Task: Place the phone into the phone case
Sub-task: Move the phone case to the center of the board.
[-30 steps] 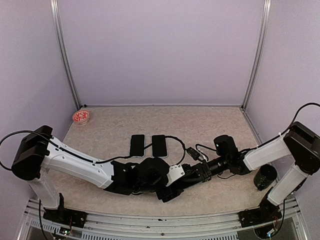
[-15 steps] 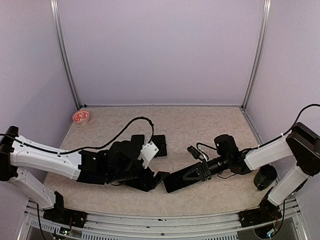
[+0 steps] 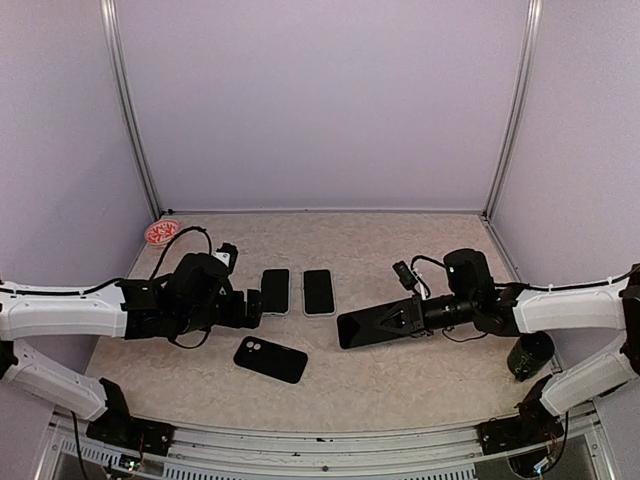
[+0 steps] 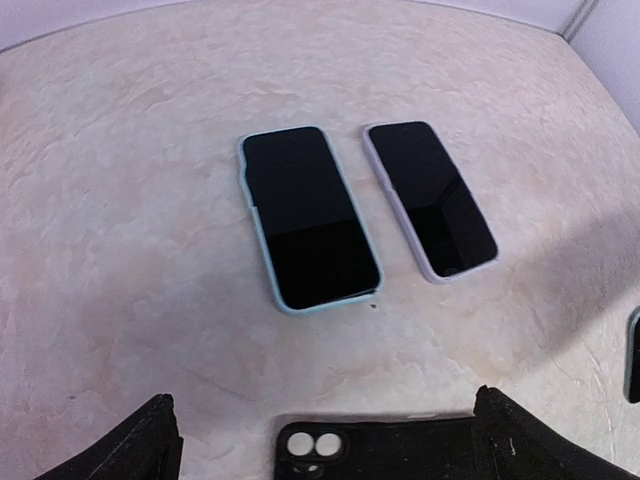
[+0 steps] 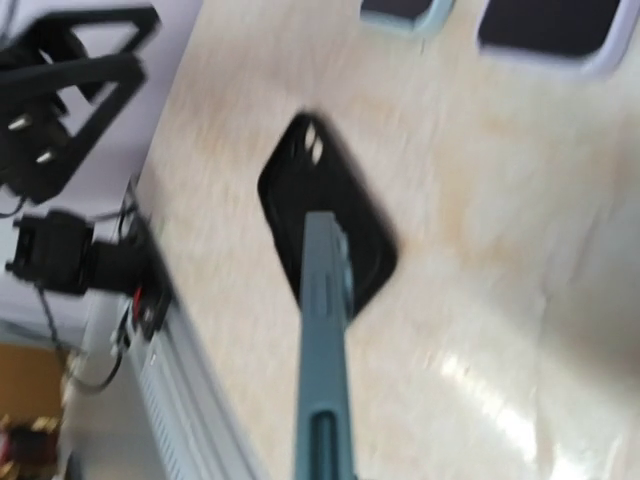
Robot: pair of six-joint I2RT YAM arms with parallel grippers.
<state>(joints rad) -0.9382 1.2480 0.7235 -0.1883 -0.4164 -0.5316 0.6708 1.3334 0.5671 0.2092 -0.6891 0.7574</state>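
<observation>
Phone blurred edge-on in clamped right fingers; left fingers spread empty, case cropped

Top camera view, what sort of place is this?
Probably a robot lab test cell: plain walls and metal posts enclose the table, left arm and right arm sit at its near edge, phones laid out.

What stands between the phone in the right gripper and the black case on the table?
Nothing visible. Only bare table separates the phone from the black case. The open left gripper sits back-left of the case, and two other phones lie farther back, off the path.
</observation>
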